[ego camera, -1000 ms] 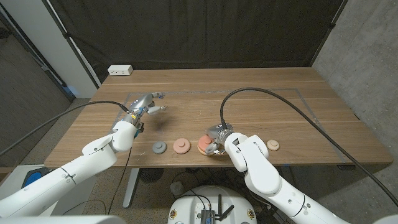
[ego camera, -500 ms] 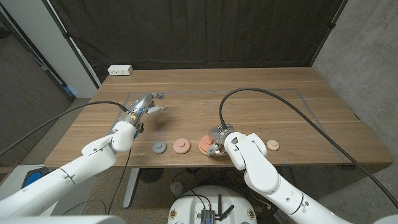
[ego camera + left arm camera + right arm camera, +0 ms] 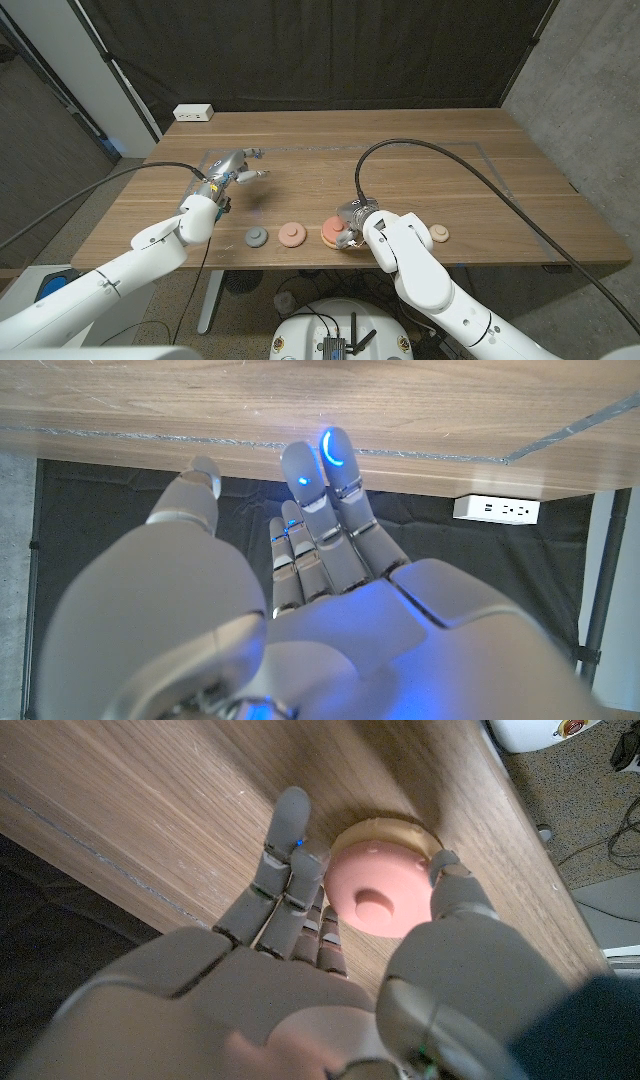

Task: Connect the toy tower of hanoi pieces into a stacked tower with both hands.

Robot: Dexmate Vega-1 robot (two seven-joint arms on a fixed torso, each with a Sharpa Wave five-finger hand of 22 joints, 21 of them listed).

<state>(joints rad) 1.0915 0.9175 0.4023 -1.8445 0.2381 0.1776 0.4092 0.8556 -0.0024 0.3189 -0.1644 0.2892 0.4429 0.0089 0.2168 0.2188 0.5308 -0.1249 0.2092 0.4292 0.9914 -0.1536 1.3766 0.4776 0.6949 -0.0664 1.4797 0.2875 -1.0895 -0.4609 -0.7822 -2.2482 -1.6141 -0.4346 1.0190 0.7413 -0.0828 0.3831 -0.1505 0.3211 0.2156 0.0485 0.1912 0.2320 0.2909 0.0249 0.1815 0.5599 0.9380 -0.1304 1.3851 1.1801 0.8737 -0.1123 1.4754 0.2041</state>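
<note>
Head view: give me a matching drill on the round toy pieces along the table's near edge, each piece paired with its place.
Pieces:
1. grey round piece
2. single pink round piece
3. pink piece stacked on a tan disc
4. small beige round piece

Places:
A. at the right hand
B. farthest toward the robot's right
C. farthest toward the robot's left
D. between the grey piece and the stack

Pairs: 1-C, 2-D, 3-A, 4-B

**Count of things on the table**

Four separate toy pieces near the front edge: one grey disc (image 3: 257, 237), one pink disc (image 3: 291, 235), one stacked pink-on-tan pair (image 3: 331, 232) at the right hand (image 3: 350, 228), one small tan disc (image 3: 438, 233) beyond that hand's far side. One white power strip (image 3: 193, 113), well beyond the left hand (image 3: 235, 170).
</note>
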